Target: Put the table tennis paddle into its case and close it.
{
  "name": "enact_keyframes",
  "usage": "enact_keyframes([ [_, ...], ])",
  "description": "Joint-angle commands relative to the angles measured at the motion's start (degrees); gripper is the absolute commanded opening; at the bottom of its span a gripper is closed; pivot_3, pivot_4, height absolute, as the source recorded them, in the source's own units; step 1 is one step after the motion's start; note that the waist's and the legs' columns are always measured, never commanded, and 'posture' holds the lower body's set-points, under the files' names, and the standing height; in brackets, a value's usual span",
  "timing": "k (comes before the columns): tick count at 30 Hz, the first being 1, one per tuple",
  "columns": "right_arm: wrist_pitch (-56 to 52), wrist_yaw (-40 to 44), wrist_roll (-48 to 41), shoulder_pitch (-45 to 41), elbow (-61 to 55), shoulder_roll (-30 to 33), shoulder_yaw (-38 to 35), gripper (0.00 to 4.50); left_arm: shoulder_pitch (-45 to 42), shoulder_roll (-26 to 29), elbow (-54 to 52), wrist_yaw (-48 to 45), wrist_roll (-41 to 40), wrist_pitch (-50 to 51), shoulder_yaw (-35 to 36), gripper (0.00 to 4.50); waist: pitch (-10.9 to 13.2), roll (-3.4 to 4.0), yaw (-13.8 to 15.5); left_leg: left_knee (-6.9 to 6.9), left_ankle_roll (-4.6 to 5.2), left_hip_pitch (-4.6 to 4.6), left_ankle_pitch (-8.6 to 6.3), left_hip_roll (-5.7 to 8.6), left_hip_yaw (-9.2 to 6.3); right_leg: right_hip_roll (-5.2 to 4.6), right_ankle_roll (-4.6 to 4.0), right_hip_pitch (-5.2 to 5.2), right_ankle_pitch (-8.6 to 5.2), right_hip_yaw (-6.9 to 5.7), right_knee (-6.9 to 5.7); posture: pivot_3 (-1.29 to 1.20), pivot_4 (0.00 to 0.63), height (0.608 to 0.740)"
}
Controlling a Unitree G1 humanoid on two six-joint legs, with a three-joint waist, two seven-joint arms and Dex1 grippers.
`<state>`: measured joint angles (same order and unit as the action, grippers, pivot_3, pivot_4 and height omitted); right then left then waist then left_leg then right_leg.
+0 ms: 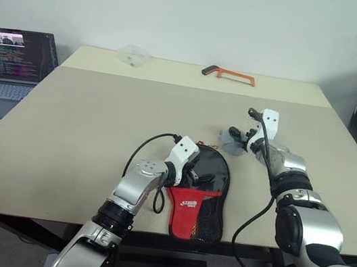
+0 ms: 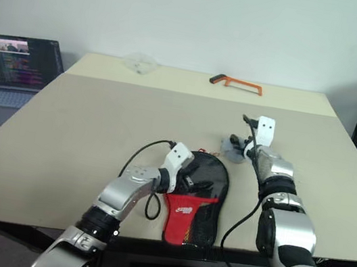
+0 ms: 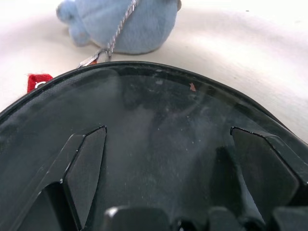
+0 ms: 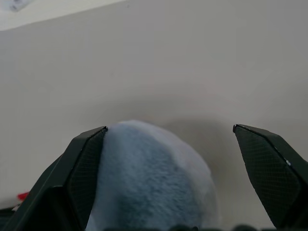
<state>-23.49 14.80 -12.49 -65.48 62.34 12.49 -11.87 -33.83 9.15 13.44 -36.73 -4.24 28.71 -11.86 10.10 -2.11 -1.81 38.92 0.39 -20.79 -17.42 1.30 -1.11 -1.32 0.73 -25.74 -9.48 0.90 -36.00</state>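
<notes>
Head views: small white logo on red panel of case point(image 1: 199, 192), too small to read. Case paddle-shaped, black fabric above, red below, mesh along one side, flat on beige table point(image 1: 83, 131) near front edge. Left gripper point(image 1: 194, 170) low over case's black upper part, fingers spread wide, holding nothing. Right gripper point(image 1: 238, 135) beyond case, spread wide, at a grey-blue plush lump point(image 1: 231, 141) just past case's top. Laptop point(image 1: 13, 63) with lit screen off table's left side, text unreadable. Orange-framed hacksaw point(image 1: 230, 76) and crumpled clear plastic point(image 1: 132, 56) at far edge.

Left wrist view: two black fingers point(image 3: 84, 168) wide apart over smooth, dusty black rounded surface; case fabric or paddle face, cannot tell. Red tab point(image 3: 38, 81) at its rim. Fuzzy blue-grey lump point(image 3: 120, 21) just beyond rim, thin metal chain point(image 3: 118, 29) across it.

Right wrist view: textured black fingers point(image 4: 269, 168) wide apart, soft fuzzy lump point(image 4: 154, 183) between them, against one finger, clear of other. Plain matte tabletop behind.
</notes>
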Motion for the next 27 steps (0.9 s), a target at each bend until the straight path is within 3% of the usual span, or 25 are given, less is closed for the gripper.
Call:
enact_keyframes([
  [1,-1.7,0.6,0.5,0.0,-1.5,-0.2,0.6,4.50,0.2,-0.4,-1.0,0.6,0.7,1.6,-1.7,4.48,0.0,0.03,0.0,0.00,0.00,0.01,0.00,0.00,0.00,0.00,0.00,0.01,0.00,0.00,0.00,0.00,0.150,0.740],
  [8,-4.9,-1.2,0.5,0.5,-1.3,-0.6,0.7,4.50,0.2,0.0,-1.3,0.0,0.3,4.0,-2.5,4.48,-0.1,0.10,0.0,0.01,0.00,0.03,0.00,0.01,-0.02,0.00,0.00,0.05,0.00,-0.02,0.01,0.00,0.150,0.740],
  [12,-5.5,-1.3,0.7,1.2,-2.0,-0.8,1.0,3.69,-0.4,0.0,-1.3,0.2,-0.1,5.1,-1.8,4.50,-0.1,0.12,0.0,0.01,0.00,0.20,0.00,0.01,-0.06,0.03,0.01,0.23,-0.01,-0.06,0.04,0.00,0.150,0.740],
  [16,-4.8,-2.5,0.2,1.0,-3.3,-0.6,0.0,2.21,-0.5,-0.1,-1.3,0.1,-0.1,6.1,-2.3,4.50,-0.1,0.12,-0.1,0.01,0.00,0.42,0.00,0.02,-0.06,0.05,0.02,0.45,-0.02,-0.06,0.07,0.00,0.150,0.740],
  [20,-4.8,-4.3,0.2,0.4,-5.1,1.7,-0.8,1.03,0.2,-1.0,0.5,-0.1,-0.9,5.5,-1.6,4.50,-0.1,0.12,0.1,0.01,0.00,0.46,0.00,0.03,-0.06,0.07,0.03,0.47,-0.02,-0.06,0.07,0.00,0.150,0.740],
  [23,-4.3,-3.6,2.7,1.0,-7.9,4.2,1.6,0.64,1.0,-1.1,4.5,0.0,-0.6,4.2,-1.2,4.50,-0.1,0.12,0.3,0.01,0.00,0.42,0.00,0.08,-0.09,0.07,0.04,0.47,-0.03,-0.09,0.10,0.00,0.150,0.740],
  [27,-5.5,-0.5,5.2,3.4,-13.2,8.0,4.8,0.49,2.5,-0.2,9.0,0.1,1.3,-0.7,-2.6,4.50,-0.2,0.24,0.3,0.01,0.01,0.48,0.00,0.10,-0.07,0.07,0.07,0.56,-0.05,-0.07,0.13,0.00,0.150,0.740],
])
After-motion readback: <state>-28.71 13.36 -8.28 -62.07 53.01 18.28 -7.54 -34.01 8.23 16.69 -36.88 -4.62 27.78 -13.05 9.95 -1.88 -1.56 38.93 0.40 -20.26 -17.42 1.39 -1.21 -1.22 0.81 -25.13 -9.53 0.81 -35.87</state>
